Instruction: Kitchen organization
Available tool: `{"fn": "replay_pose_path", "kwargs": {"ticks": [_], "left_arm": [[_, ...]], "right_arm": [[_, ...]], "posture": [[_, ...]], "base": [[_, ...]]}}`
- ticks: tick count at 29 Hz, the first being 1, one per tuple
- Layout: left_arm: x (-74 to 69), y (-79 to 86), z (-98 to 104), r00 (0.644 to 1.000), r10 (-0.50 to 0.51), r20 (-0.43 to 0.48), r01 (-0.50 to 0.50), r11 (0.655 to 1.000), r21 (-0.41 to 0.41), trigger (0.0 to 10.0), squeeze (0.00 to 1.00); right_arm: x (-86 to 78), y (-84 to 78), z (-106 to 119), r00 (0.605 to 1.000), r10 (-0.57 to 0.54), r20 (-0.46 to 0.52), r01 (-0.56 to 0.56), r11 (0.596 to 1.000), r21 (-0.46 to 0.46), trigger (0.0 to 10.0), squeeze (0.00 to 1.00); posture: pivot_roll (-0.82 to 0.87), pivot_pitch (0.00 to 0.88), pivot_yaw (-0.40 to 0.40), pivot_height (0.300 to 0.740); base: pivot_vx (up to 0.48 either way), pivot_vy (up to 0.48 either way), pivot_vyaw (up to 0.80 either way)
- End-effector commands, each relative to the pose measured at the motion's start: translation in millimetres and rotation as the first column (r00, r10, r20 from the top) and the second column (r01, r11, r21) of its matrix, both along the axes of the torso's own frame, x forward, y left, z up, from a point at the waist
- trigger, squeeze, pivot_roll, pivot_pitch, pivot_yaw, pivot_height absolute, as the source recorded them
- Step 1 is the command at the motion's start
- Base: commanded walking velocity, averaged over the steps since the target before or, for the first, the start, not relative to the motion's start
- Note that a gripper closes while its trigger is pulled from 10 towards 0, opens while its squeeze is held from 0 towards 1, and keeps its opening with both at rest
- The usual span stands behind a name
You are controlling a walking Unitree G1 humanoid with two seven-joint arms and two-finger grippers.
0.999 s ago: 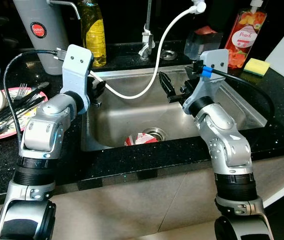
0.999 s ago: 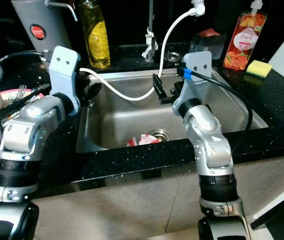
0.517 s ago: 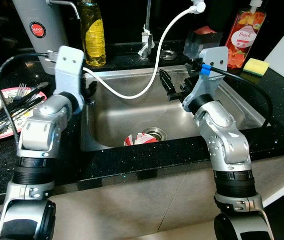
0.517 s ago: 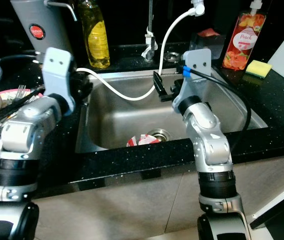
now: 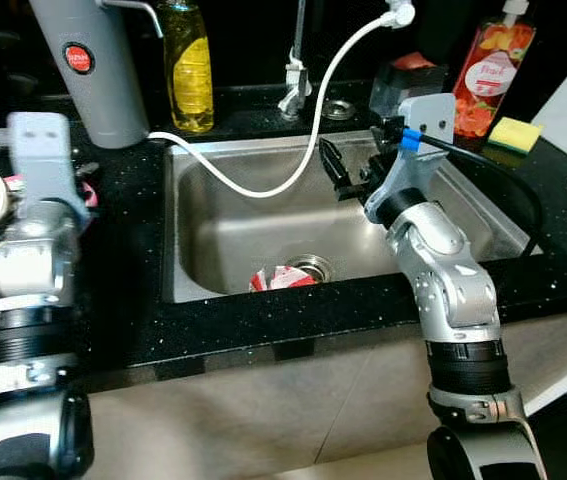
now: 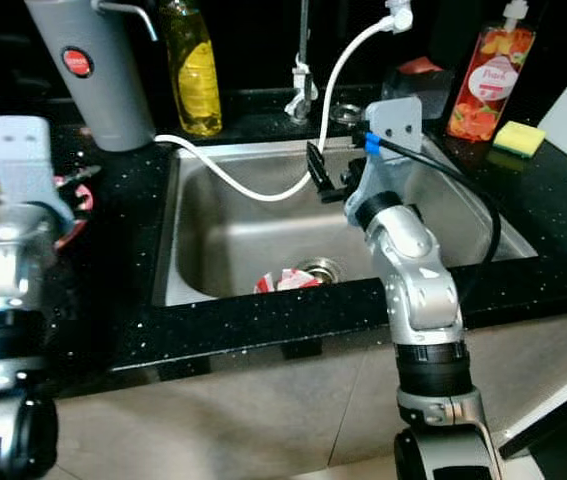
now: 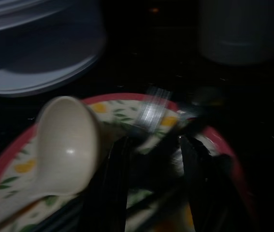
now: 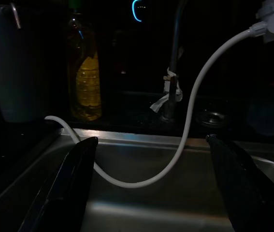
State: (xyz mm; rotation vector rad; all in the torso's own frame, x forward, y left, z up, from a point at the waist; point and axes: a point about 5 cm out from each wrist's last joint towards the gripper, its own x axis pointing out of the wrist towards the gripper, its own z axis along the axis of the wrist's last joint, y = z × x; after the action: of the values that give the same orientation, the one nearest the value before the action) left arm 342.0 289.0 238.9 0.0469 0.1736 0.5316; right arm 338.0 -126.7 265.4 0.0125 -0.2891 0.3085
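Crumpled red-and-white wrapper [image 5: 281,278] on steel sink [image 5: 223,235] floor beside drain. Right gripper [image 8: 151,188] above basin, fingers spread wide. Left gripper [image 7: 151,159] parted over red-rimmed floral plate [image 7: 11,159] bearing smooth cream ladle [image 7: 64,145]. Glossy speckled black counter [image 5: 133,320]; white hose [image 5: 313,150], yellow soap bottle [image 5: 187,65] behind.

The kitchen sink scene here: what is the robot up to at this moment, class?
The left gripper hovers with open fingers over the red-rimmed floral plate, which holds a cream plastic ladle, a fork and dark utensils, on the black counter left of the steel sink. The right gripper is held open above the basin, near the white hose, gripping nothing. A crumpled red-and-white wrapper lies by the drain.
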Motion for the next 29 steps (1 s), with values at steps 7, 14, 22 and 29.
{"fn": "replay_pose_path", "kwargs": {"ticks": [7,14,22,29], "left_arm": [[-7.8,37.9,3,0.987,0.162,-0.014,-0.162,0.987,0.019,10.0,0.00],[-14.8,66.3,-8,0.980,0.158,-0.122,-0.137,0.977,0.162,10.0,0.00],[-12.5,60.6,-12,0.980,0.110,-0.166,-0.062,0.962,0.267,10.0,0.00],[-4.8,47.9,-13,0.996,0.048,-0.079,-0.049,0.999,-0.021,10.0,0.00]], "right_arm": [[0.6,0.2,-2,1.000,-0.003,0.000,0.003,1.000,0.005,10.0,0.00],[1.3,-1.1,-2,1.000,-0.008,0.000,0.008,1.000,0.009,10.0,0.00],[1.4,0.4,-3,1.000,-0.002,-0.004,0.002,1.000,0.014,10.0,0.00],[1.8,0.7,-3,1.000,0.000,-0.005,0.000,1.000,0.014,10.0,0.00]], "posture": [[0.07,0.000,0.003,0.740],[0.08,0.000,0.001,0.740],[0.09,0.000,-0.007,0.740],[0.09,0.000,-0.009,0.740]], "base": [[0.000,0.000,0.00],[0.000,0.000,0.00],[0.000,0.000,0.00],[0.000,0.000,0.00]]}}
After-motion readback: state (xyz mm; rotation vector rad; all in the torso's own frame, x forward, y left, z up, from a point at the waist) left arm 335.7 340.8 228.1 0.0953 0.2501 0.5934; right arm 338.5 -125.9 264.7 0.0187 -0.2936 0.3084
